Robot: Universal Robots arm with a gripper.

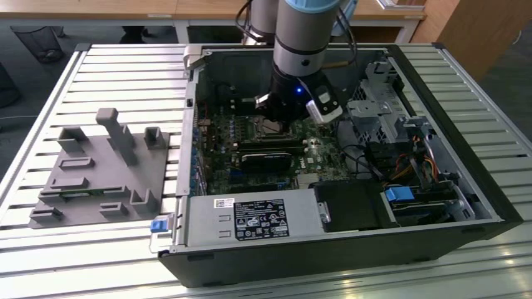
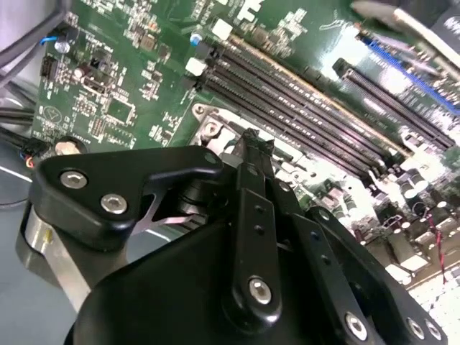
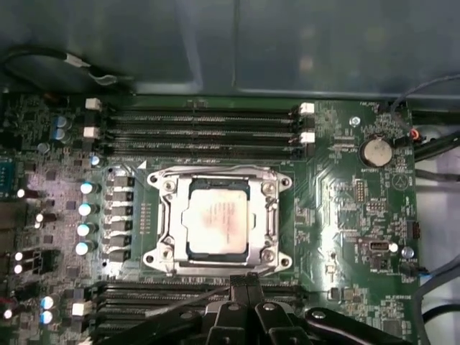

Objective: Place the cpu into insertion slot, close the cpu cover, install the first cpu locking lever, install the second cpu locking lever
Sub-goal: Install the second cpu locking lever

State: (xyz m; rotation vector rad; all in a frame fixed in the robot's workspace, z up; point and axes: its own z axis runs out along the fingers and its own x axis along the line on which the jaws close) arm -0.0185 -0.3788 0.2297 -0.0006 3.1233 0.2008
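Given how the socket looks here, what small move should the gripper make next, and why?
Probably a short shift toward a locking lever at the socket's edge. In the first wrist view the cpu already sits in the insertion slot with the cpu cover framing it, and the gripper hovers beside the socket.

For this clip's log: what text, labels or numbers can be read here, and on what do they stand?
No text can be read in these pictures.
Black label on the power supply: print too small to read.
White silkscreen on the green motherboard: blurred.
Face of the cpu: markings too faint.
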